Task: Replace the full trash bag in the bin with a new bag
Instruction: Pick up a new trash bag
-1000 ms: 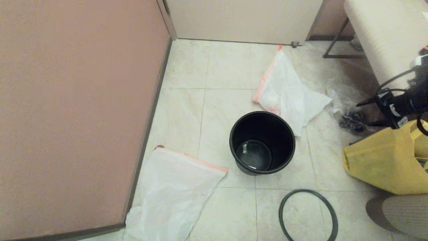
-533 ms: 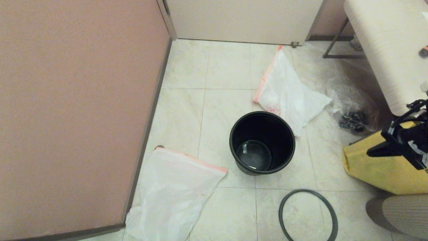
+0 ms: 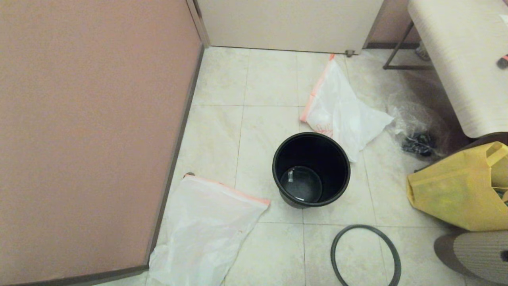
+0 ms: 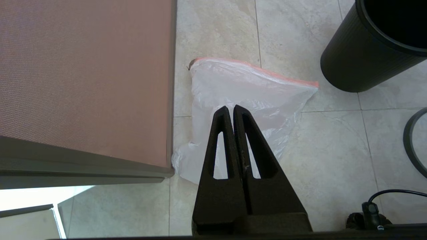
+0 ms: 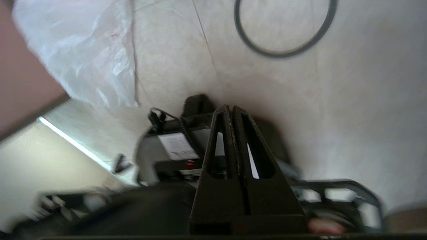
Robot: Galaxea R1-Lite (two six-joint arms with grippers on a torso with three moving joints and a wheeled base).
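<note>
since the bin [image 3: 311, 170] sits unlined, you're between bags: old one out, new one not in.
both grippers are pinched shut on nothing: left gripper [image 4: 232, 108] hangs over the flat bag [image 3: 202, 228] by the wall, right gripper [image 5: 231, 108] is tucked back low by the robot's base. next you'd open up and grab that bag's orange hem. second bag [image 3: 341, 111] lies behind the bin, rim ring [image 3: 365, 254] on the floor in front, and the bin looks nearly empty.

Tiled floor [image 3: 270, 79]: bin [image 3: 311, 170], bags, ring [image 3: 365, 254]
</note>
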